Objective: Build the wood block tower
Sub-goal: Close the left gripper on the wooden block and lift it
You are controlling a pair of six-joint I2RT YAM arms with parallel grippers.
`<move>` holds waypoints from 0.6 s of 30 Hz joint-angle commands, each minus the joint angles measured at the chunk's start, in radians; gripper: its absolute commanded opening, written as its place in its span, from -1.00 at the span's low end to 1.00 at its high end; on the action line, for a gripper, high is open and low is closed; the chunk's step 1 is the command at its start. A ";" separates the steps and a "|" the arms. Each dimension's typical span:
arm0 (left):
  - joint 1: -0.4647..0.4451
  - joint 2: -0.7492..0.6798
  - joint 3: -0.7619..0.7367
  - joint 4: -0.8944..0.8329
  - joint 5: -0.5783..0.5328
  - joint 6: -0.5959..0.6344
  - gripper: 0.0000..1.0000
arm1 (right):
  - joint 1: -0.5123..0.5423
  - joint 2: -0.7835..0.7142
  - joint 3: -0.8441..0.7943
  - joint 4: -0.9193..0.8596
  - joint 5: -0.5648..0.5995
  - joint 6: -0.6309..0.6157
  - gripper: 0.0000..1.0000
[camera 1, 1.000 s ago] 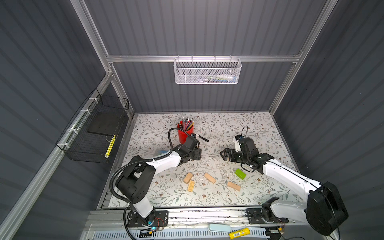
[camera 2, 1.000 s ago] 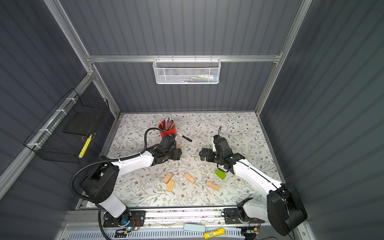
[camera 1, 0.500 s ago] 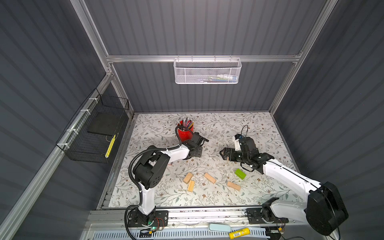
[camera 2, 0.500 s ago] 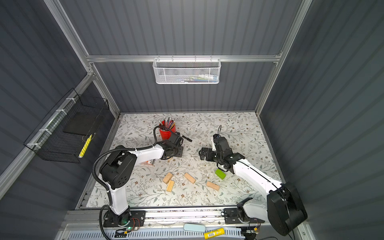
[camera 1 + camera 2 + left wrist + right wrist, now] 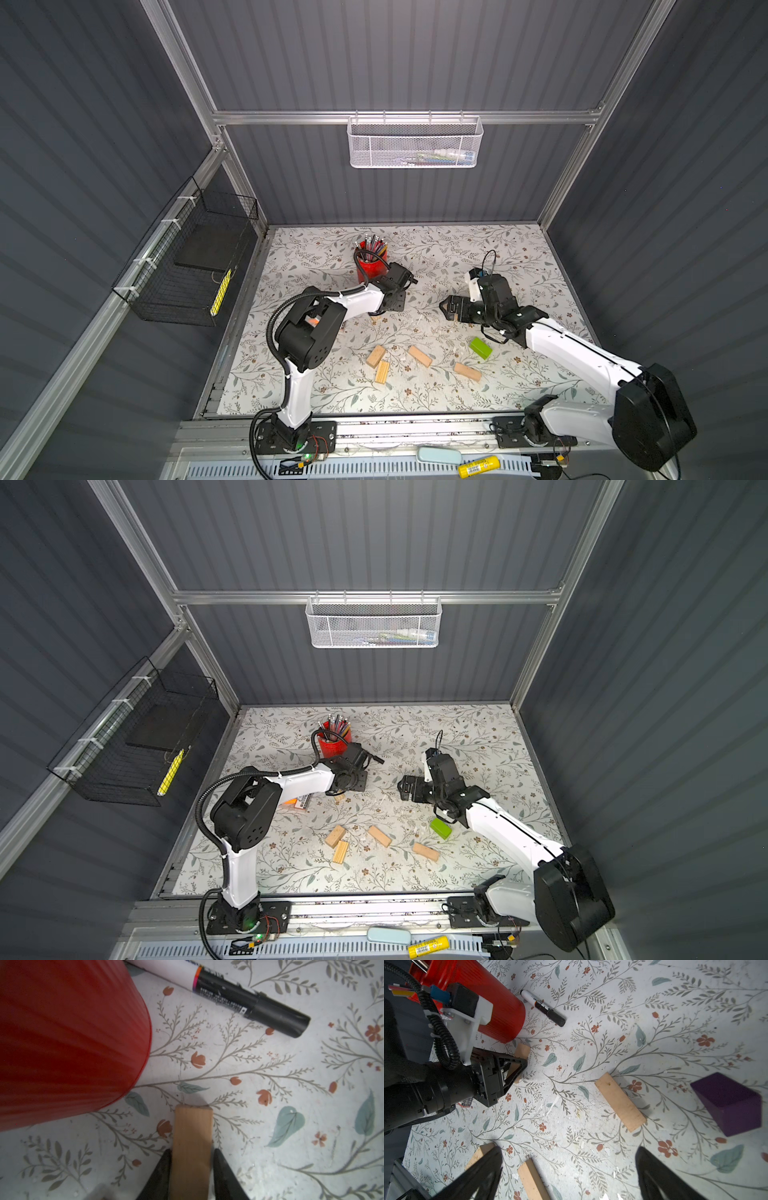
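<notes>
In the left wrist view a pale wood block lies on the floral mat beside the red cup, and my left gripper is shut on it, one finger on each long side. From the right wrist view the same block sticks out past those fingers. My right gripper hangs open above the mat near the purple block and another wood block. Both top views show several pale blocks and the green block lying singly near the front. No tower is in view.
The red pencil cup stands right beside the left gripper, with a black marker lying just past it. A wire basket hangs on the left wall and a white mesh basket hangs on the back wall.
The left arm swung its elbow forward, its gripper shifted slightly toward the cup, and its jaws closed onto the wood block. The right arm has barely moved.
</notes>
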 commanded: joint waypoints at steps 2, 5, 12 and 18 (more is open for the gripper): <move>-0.003 0.009 0.008 -0.083 0.068 -0.081 -0.41 | 0.004 0.003 0.027 -0.008 0.012 -0.016 0.98; -0.009 -0.003 -0.017 -0.072 0.113 -0.141 -0.48 | 0.005 0.002 0.023 -0.010 0.011 -0.011 0.98; -0.068 0.002 -0.016 -0.111 0.113 -0.231 -0.62 | 0.005 0.001 0.019 -0.022 0.000 -0.002 0.98; -0.130 0.000 -0.013 -0.141 0.079 -0.283 -0.66 | 0.005 -0.014 0.011 -0.038 0.006 0.004 0.98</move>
